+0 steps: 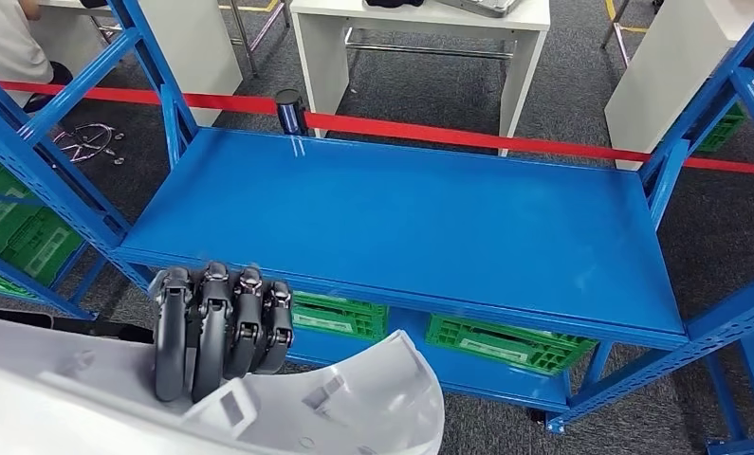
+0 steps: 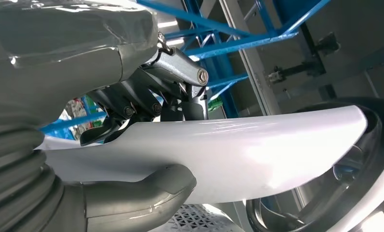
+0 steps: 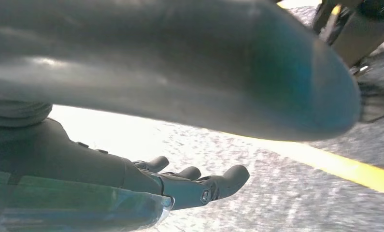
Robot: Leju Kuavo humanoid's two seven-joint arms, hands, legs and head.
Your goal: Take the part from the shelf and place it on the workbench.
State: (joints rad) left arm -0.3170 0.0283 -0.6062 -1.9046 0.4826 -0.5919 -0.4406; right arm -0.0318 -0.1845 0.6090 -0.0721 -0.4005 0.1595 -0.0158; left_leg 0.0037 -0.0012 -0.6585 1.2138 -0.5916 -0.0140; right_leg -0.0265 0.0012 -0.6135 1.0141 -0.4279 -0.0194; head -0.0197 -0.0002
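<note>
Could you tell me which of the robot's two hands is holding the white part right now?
The left hand: its dark fingers wrap over the white part's edge, thumb beneath. The right hand hangs over the grey floor, fingers apart, holding nothing.

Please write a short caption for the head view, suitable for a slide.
The robot's left hand grips a white moulded part in front of a bare blue shelf, with green crates stored below.

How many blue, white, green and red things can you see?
Blue: at least 3, the shelf racks
White: at least 4, the part held by the left hand, and tables behind
Green: at least 6, crates
Red: 1, the barrier tape
Total: at least 14
</note>
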